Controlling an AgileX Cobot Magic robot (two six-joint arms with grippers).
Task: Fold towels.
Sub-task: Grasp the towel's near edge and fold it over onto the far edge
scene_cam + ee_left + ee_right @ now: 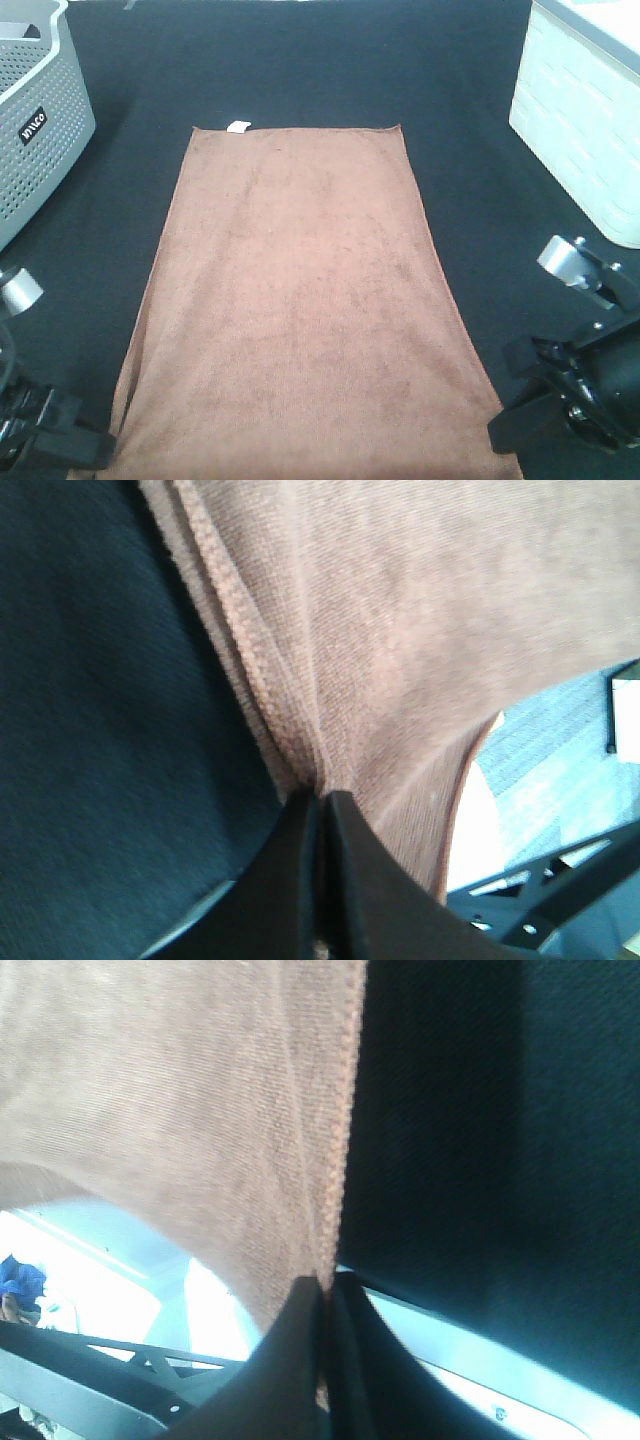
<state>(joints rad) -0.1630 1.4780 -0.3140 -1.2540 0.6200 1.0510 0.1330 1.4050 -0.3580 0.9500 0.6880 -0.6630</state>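
at towel (300, 300) corners, left claw (322, 802) and right claw (328, 1286) seemingly pinch it.

The towel (300, 300) is soft, matt brown terry cloth with a ribbed stitched hem. The table cover (300, 60) is black, matt, finely woven cloth. The grey basket (40, 110) is perforated plastic. The left gripper (321, 800) and right gripper (328, 1284) are smooth black plastic.

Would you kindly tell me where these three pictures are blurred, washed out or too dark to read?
Exterior high: even light, the brown rectangular terry-cloth towel sharp, the white basket slightly washed out. Left wrist: the black left gripper is a blurred silhouette, pale glare beyond the towel. Right wrist: the right gripper equally dark and soft, background past the towel blown out white.
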